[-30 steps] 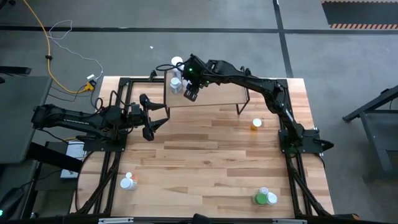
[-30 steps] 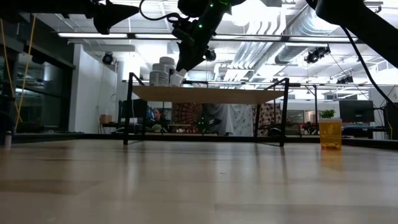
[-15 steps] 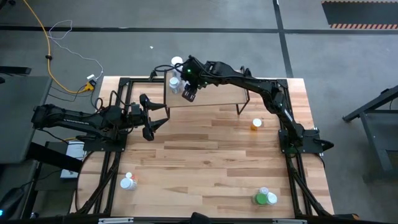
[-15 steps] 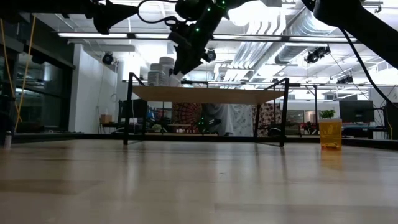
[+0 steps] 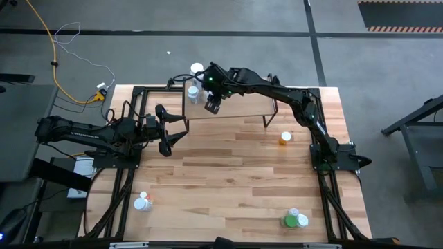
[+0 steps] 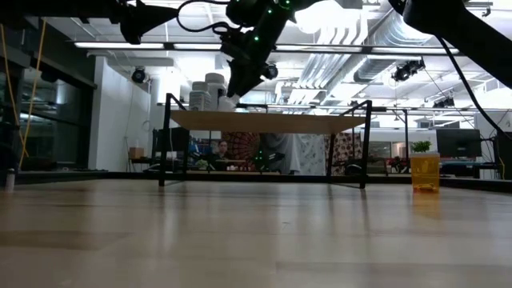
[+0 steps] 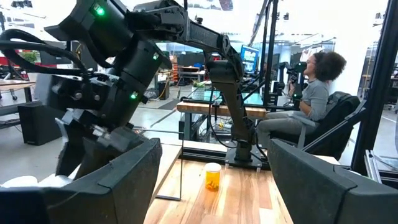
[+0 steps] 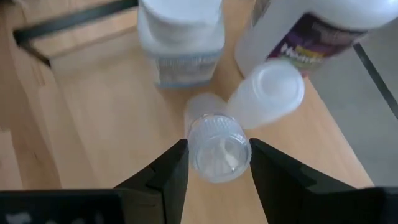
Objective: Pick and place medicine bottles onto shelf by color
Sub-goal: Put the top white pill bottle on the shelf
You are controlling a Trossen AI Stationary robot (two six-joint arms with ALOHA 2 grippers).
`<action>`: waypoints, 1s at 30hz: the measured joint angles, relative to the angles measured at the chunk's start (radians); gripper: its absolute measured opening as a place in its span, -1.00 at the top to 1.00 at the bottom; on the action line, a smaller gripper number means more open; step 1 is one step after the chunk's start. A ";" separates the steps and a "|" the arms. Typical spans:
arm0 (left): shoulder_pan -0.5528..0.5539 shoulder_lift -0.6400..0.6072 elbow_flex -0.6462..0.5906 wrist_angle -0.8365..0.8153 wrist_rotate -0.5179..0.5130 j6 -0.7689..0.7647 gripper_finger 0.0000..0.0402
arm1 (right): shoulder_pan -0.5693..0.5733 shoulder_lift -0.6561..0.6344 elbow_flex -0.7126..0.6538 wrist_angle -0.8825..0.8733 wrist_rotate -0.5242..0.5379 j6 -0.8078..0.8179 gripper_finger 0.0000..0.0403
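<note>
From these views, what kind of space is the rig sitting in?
Probably an open robotics lab or workshop: exposed ceiling ducts and strip lights, a bare grey floor with a yellow cable, and a seated person among desks and monitors beyond the table.

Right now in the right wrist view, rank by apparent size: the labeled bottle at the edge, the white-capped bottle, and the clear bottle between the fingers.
1. labeled bottle, though cropped
2. white-capped bottle
3. clear bottle
Differing camera distances make true sizes unsure.

The shelf (image 5: 235, 104) stands at the tabletop's (image 5: 228, 180) far edge. Bottles (image 5: 193, 93) cluster on its left end — the right gripper (image 5: 212, 107) hangs over them. The left gripper (image 5: 166, 131) waits left of the shelf, over the tabletop.
</note>
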 joint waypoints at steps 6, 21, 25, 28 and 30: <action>0.000 0.000 0.000 0.000 0.000 0.000 -0.43 | 0.000 -0.030 -0.004 -0.095 0.000 -0.006 0.22; 0.000 0.000 0.000 0.000 0.000 0.000 -0.43 | 0.005 -0.048 -0.005 -0.195 -0.005 -0.014 0.22; 0.000 0.000 0.000 0.000 0.000 0.000 -0.43 | 0.005 -0.048 -0.005 -0.197 -0.008 -0.014 0.26; 0.000 0.000 0.000 0.000 0.000 0.000 -0.43 | 0.005 -0.051 -0.005 -0.207 -0.008 -0.023 0.32; 0.000 0.000 0.000 0.000 0.000 0.000 -0.43 | 0.005 -0.057 -0.003 -0.220 -0.008 -0.023 0.36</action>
